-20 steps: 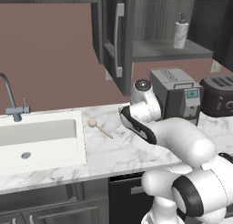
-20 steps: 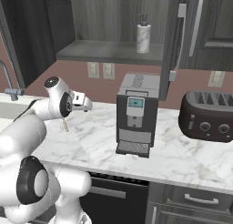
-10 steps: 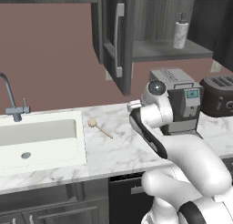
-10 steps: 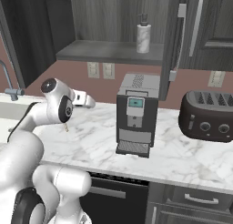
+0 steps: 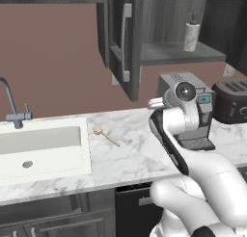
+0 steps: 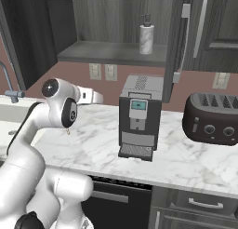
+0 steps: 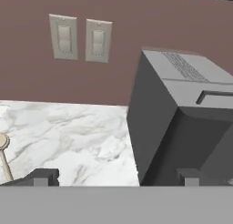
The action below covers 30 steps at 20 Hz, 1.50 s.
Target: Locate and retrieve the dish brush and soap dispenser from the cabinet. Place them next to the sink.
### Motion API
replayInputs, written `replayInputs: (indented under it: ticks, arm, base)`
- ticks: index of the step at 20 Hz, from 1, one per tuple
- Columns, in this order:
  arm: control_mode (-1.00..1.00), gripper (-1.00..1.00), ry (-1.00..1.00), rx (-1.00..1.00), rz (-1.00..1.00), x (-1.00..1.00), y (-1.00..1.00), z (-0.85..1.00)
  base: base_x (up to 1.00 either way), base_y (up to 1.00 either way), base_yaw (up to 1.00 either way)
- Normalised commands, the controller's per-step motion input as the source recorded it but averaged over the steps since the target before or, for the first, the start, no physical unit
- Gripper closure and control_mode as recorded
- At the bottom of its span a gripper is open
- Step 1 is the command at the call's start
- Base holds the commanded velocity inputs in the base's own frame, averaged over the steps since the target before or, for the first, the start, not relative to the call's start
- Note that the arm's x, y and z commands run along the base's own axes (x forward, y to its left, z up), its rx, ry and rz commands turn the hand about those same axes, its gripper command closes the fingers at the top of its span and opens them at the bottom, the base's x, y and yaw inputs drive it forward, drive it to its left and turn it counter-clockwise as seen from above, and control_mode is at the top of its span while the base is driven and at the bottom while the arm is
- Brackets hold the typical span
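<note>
Grey coffee machine (image 7: pixel 182 123) right; dish brush (image 7: pixel 4 155) on marble counter (image 7: pixel 77 136) left; wall outlets (image 7: pixel 79 38) above.

We note a grey coffee machine (image 6: pixel 137 116) upright on the white marble counter (image 6: pixel 186 158), small lit screen on its front, drip tray at its foot. A dark toaster (image 6: pixel 211 118) sits near it on the same counter, two knobs facing us. On the reddish-brown wall (image 5: pixel 53 58) behind, a pair of pale wall outlets (image 7: pixel 79 38). Below the counter, dark drawers (image 6: pixel 197 204) with silver handles.
</note>
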Motion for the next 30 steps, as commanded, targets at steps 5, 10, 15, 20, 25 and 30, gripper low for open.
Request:
replayInputs:
  ticks: [5, 10, 15, 20, 25, 30]
  arm:
    - [-1.00, -1.00, -0.04, 0.00, -0.02, -0.21, -0.20, 0.58]
    - [-1.00, -1.00, -0.01, 0.00, -0.06, -0.23, -0.19, 0.51]
    - [-1.00, -1.00, -0.05, 0.00, -0.06, -0.26, -0.18, 0.42]
    - [-1.00, -1.00, -0.06, 0.00, -0.07, -0.29, -0.14, 0.38]
    - [-1.00, -1.00, -0.07, 0.04, -0.06, -0.27, -0.10, 0.35]
    - [-1.00, -1.00, -0.03, 0.16, -0.06, -0.13, -0.06, 0.15]
  base:
    - [0.00, 0.00, 0.00]
    - [0.00, 0.00, 0.00]
    - [0.00, 0.00, 0.00]
    - [0.00, 0.00, 0.00]
    - [0.00, 0.00, 0.00]
    - [0.00, 0.00, 0.00]
